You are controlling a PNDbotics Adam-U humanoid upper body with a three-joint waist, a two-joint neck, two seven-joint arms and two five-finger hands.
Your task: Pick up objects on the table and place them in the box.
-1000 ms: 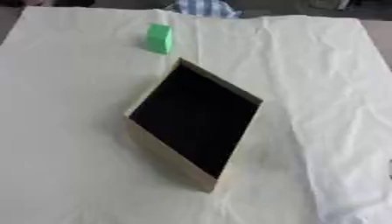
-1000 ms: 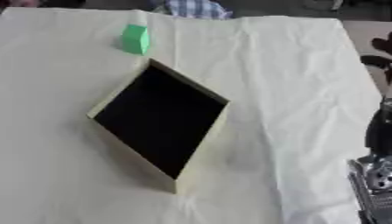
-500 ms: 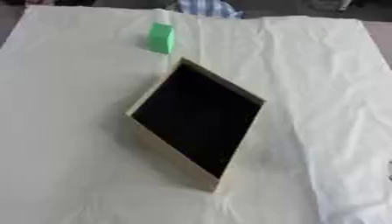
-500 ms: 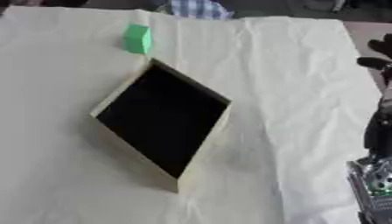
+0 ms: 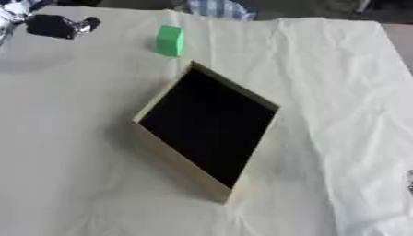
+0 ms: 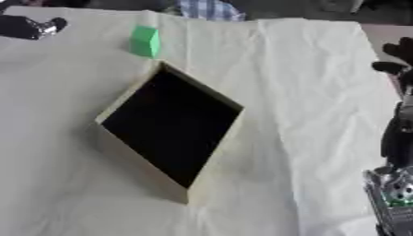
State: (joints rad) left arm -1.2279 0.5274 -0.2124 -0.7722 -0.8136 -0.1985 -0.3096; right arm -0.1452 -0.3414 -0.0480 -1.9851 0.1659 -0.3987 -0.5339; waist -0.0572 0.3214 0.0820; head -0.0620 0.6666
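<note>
A: Count of items on the cloth (image 5: 339, 92)?
B: One green block (image 5: 169, 40), upper left of centre, upright, just beyond the box's far corner, not touching it. One box (image 5: 179, 159), centre frame, turned corner-on, dark inside, nothing visible in it.
A: Hands?
B: Two. Left hand (image 5: 55, 26) at upper left corner, above the cloth, apart from the block; fingers blurred, cannot tell whether spread or closed. Right hand (image 6: 398, 50) at right edge, fingers likewise unclear.

Bright, even light; soft blur, faint shadows.
</note>
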